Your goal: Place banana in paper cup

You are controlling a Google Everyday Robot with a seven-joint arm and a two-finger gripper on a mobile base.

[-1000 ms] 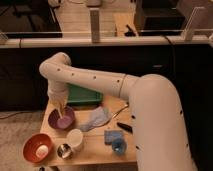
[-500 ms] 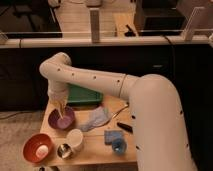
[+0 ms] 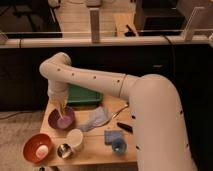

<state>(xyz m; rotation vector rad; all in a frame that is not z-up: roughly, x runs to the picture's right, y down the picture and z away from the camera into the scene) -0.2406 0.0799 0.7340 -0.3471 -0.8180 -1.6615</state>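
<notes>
1. Camera view: the white robot arm (image 3: 100, 82) reaches from the right of the picture across a light wooden table (image 3: 95, 150) and bends down at its far left end.
2. The gripper (image 3: 60, 107) hangs tip-down over the round purple bowl (image 3: 62, 120), at the bowl's back rim. Whether it is closed on anything cannot be told.
3. A pale-yellow streak shows at the gripper's tip, just above the inside of the purple bowl. It cannot be told whether this is the small pale-yellow banana or part of the gripper itself. No other banana shape can be made out on the table.
4. The plain white paper cup (image 3: 76, 139) stands upright just in front of the purple bowl, nearer the camera, with its mouth open upward.
5. A small shiny metal cup (image 3: 64, 150) stands touching or just beside the paper cup, on its left front side.
6. An orange round bowl (image 3: 35, 145) sits at the table's front left corner and holds a white egg-like ball (image 3: 43, 149).
7. A flat green tray (image 3: 82, 94) lies at the back of the table, behind the purple bowl.
8. A crumpled light-blue cloth (image 3: 95, 119) lies right of the purple bowl, near the table's middle.
9. A blue cup (image 3: 118, 145) stands at the front right, close to the arm's bulky white body.
</notes>
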